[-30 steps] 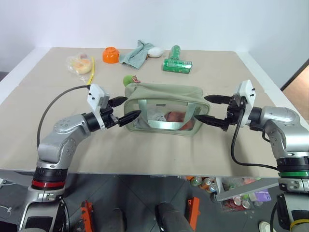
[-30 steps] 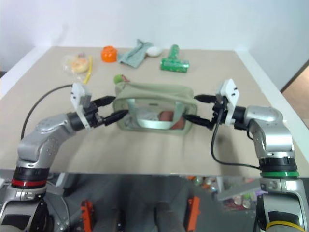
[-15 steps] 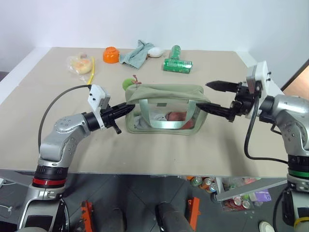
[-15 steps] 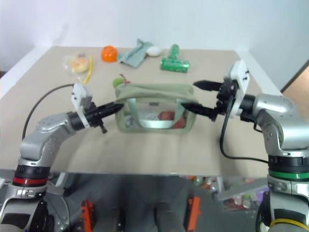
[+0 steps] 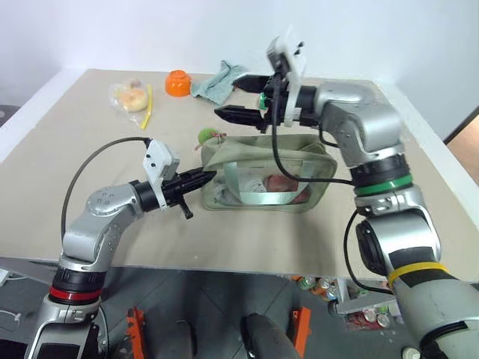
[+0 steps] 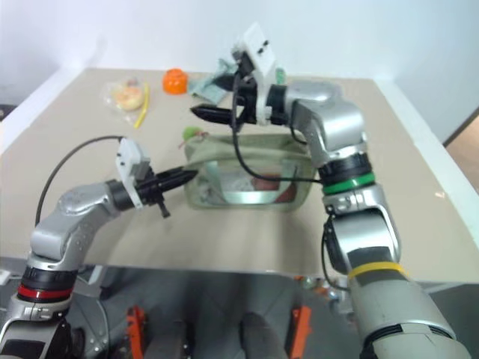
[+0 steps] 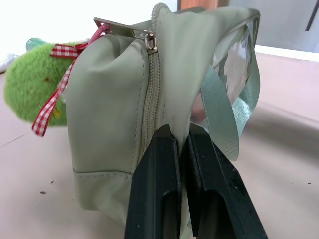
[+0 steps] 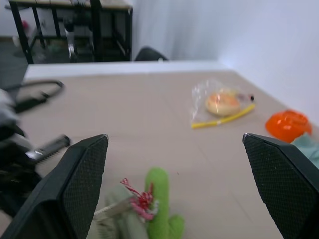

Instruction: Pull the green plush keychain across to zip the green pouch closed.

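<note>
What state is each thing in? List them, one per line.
green pouch: upright on the table, end fabric pinched
green plush keychain: hanging at the pouch's end, not gripped
left gripper: jaws shut on the pouch
right gripper: jaws wide open, empty, above the pouch
orange bowl: upside down

The green pouch (image 5: pixel 266 173) is a boxy sage-green fabric bag with a clear window and pale strap handle, resting upright on the table. The green plush keychain (image 5: pixel 203 136), a fuzzy lime cactus with a red gingham ribbon, lies at the pouch's 10 o'clock corner, attached to the zipper pull.
</note>
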